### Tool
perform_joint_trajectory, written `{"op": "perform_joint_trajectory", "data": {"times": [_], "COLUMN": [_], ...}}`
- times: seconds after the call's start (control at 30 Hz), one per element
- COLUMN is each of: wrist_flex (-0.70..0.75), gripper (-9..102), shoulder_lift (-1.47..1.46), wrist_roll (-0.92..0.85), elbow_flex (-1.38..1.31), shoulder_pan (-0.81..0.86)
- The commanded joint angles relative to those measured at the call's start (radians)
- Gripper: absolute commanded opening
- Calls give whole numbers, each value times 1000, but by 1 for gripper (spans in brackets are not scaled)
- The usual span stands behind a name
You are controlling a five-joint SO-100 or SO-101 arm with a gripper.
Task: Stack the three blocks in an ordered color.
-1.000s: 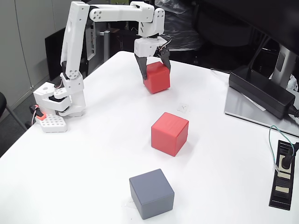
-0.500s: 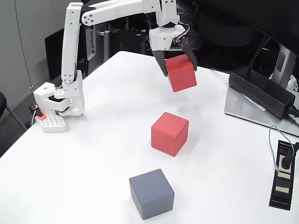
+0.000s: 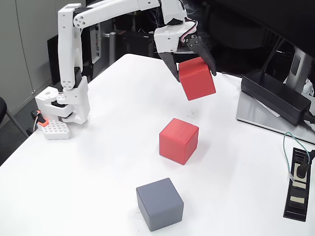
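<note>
Since a second ago the pincer [image 3: 193, 72] has carried its red block from low over the far part of the counter to a point higher up and further to the right in the fixed view, and the arm's upright link has swung more nearly vertical. Both dark fingers are clamped on the held red block [image 3: 197, 78], one finger [image 3: 172, 68] running down its left face and the other over its upper right edge. That block hangs tilted in the air, clear of the counter [image 3: 98, 162], with a faint mark on the white surface below it.

Nearer the camera, a second red block [image 3: 178, 140] sits flat on the counter, below and slightly left of the held one and well apart from it. Closer still, the grey block [image 3: 159, 204] rests on the counter near the front edge, apart from the second red block and a little to its left. Neither resting block has shifted.

The white arm [image 3: 69, 59] rises from its base [image 3: 63, 105] at the counter's left edge, with a small white perforated piece [image 3: 54, 130] just beside the base. At the right, a black power brick [image 3: 275, 96] lies on a grey slab, and a black power strip [image 3: 299, 183] with a plugged cable lies near the right edge
</note>
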Motion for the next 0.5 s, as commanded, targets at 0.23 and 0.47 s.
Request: {"op": "perform_joint_trajectory", "data": {"times": [0.23, 0.47], "wrist_flex": [3, 3], "gripper": [9, 9], "shoulder_lift": [72, 60], "wrist_roll": [-75, -160], "elbow_flex": [77, 94], "shoulder_pan": [173, 299]}}
